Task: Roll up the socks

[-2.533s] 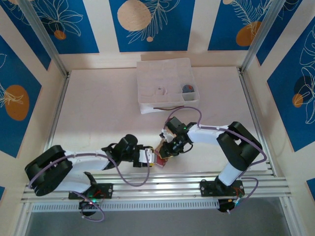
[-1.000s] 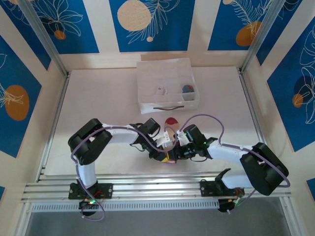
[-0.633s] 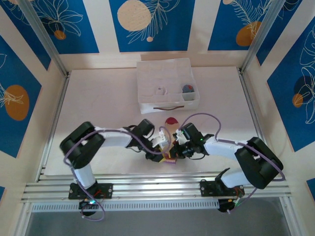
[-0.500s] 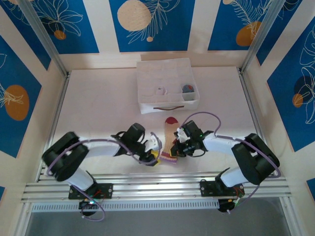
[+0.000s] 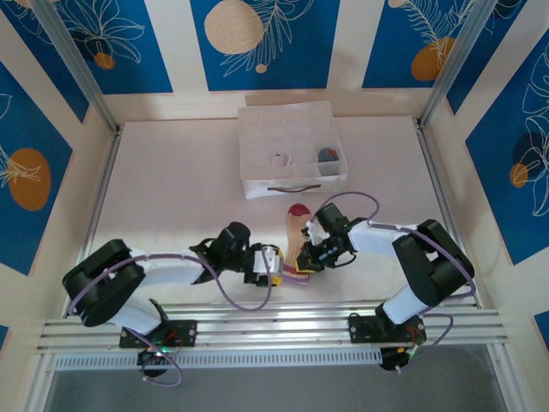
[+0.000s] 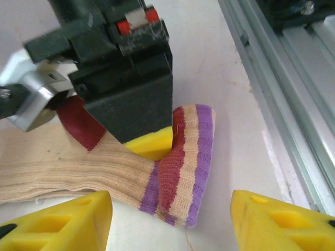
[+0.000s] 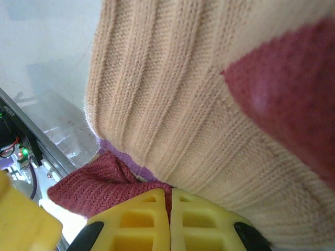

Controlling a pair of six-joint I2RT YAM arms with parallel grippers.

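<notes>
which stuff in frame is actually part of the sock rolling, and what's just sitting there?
Job:
- tan sock, cuff pinched by the right gripper
- left gripper, open beside that cuff
- white sock and grey sock, each in a compartment of the box

Just there:
- white box
- table

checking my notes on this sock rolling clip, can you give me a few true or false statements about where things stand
The tan sock lies stretched out on the table, not yet rolled. True.
The left hand is shut on the striped cuff. False: it is open, a fingertip on either side of the cuff.
The right hand is open. False: it is shut on the tan sock near the cuff.
The white sock and grey sock sit in the white box. True.
</notes>
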